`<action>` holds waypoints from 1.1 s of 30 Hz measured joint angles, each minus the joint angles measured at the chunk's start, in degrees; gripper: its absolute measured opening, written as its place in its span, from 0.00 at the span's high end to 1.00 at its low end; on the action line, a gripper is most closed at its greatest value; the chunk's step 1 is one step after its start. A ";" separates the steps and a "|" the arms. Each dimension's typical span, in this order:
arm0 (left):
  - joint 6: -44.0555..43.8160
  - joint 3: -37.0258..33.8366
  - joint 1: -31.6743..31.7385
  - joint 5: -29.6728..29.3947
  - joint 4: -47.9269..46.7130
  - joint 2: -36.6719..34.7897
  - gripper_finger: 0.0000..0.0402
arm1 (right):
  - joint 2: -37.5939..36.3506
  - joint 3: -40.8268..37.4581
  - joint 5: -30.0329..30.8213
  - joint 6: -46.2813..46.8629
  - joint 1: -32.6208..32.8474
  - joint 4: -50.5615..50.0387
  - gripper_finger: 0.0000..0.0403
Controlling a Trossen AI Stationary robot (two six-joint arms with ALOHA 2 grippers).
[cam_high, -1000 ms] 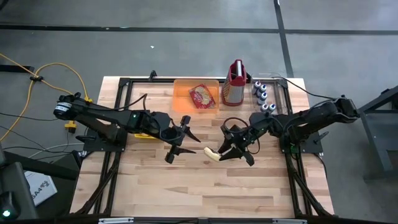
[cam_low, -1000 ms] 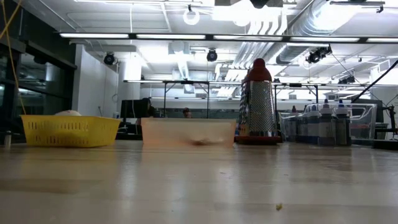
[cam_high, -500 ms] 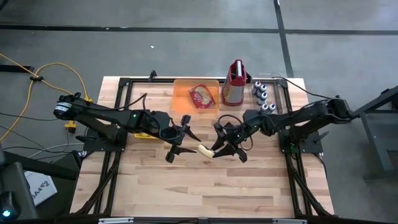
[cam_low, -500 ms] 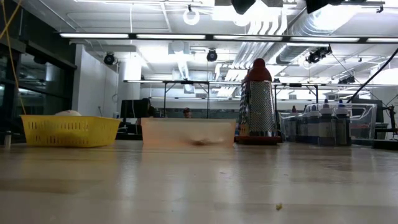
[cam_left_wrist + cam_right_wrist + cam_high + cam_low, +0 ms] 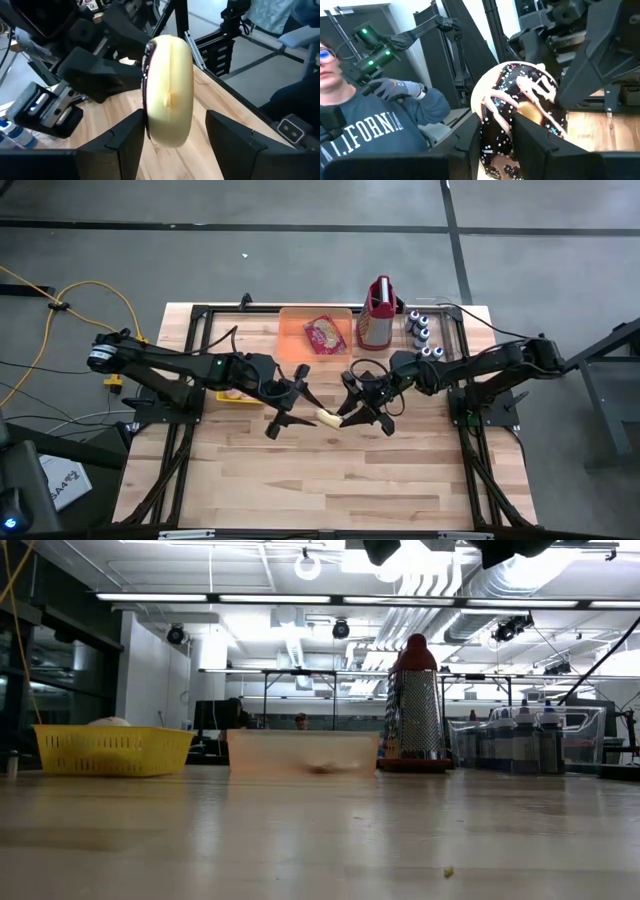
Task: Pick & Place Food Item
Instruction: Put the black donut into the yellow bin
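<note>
The right gripper [image 5: 345, 412], clamped on the donut [image 5: 327, 418], has carried it leftward until it sits between the part-open jaws of the left gripper [image 5: 290, 400], so a handover looks imminent.

Left tool [image 5: 289, 402] is part open; right tool [image 5: 352, 409] is clamped.

Light is bright and even, coming from ceiling tube lamps [image 5: 300, 600] at 12 o'clock in the low view, with strong glare there. The wooden table [image 5: 320, 840] is blurred in the foreground. From above, the arms cast soft shadows. The donut [image 5: 520, 120] looks slightly out of focus.
</note>
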 joint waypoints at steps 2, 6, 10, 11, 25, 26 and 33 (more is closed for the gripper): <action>0.02 0.00 0.08 0.55 1.33 0.57 0.50 | 0.00 0.00 0.07 -0.30 -0.06 -0.02 0.77; 0.08 0.00 1.04 2.68 3.18 1.25 0.50 | 0.00 0.00 0.22 -0.35 -0.06 0.87 0.77; -0.22 0.00 1.31 3.28 3.17 1.57 0.50 | 0.00 0.00 0.46 -0.32 -0.06 0.60 0.77; -0.23 0.00 1.28 3.32 3.33 1.52 0.50 | 0.00 0.00 0.44 -0.30 -0.06 0.50 0.77; -1.64 0.00 1.27 3.45 3.19 1.49 0.62 | -0.02 0.00 0.24 -0.13 -0.04 0.44 0.77; -1.66 0.00 1.27 3.45 3.19 1.49 0.64 | -0.02 0.00 0.24 -0.13 -0.04 0.42 0.77; -1.66 0.00 1.27 3.43 3.19 1.49 0.72 | -0.02 0.00 0.19 -0.13 -0.04 0.39 0.77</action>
